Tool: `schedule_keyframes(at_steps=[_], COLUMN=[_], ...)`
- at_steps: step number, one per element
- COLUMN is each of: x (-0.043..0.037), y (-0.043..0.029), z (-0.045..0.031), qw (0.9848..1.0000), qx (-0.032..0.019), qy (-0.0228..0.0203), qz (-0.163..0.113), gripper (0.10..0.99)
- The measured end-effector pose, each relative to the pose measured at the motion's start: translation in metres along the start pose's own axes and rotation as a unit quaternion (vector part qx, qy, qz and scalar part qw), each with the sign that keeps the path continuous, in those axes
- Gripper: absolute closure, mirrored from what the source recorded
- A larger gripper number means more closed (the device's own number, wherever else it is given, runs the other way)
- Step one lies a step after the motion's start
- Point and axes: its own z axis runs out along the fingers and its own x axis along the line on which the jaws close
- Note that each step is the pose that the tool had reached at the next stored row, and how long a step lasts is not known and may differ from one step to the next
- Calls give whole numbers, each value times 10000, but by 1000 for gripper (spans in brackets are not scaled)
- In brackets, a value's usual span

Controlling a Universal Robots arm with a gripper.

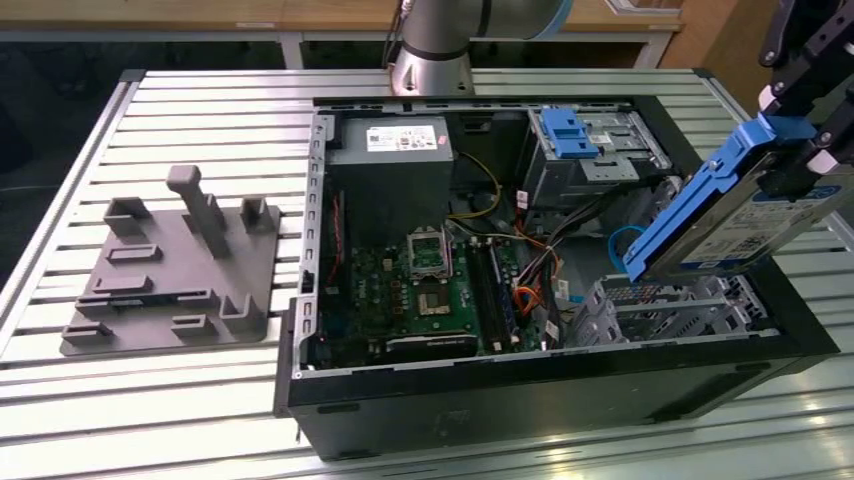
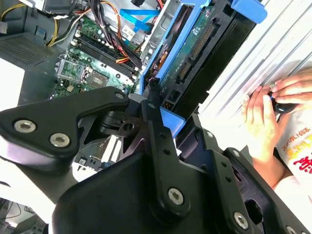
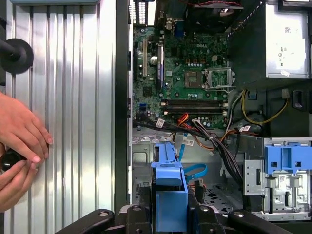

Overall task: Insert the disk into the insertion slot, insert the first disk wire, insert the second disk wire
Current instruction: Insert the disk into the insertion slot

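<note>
Because the disk [image 1: 747, 215] must slide edge-first into the insertion slot [image 1: 667, 305], we hold it tilted just above, our gripper [image 1: 798, 140] clamped on its upper end.

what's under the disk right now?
The disk, tilted in the gripper, hangs over the insertion slot, the silver perforated cage; its near walls and open top show. The disk's lower end covers the cage's far edge.

The disk [image 1: 750, 218] tilts above the insertion slot [image 1: 671, 306], seemingly apart.
</note>
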Motion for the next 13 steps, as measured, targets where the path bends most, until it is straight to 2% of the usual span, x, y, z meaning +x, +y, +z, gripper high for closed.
schedule_keyframes(at_steps=[7, 13], x=[-2, -50], y=[0, -10], z=[2, 9], qw=[10000, 10000], qx=[0, 0], qy=[0, 0], qz=[0, 0], gripper=[722, 722])
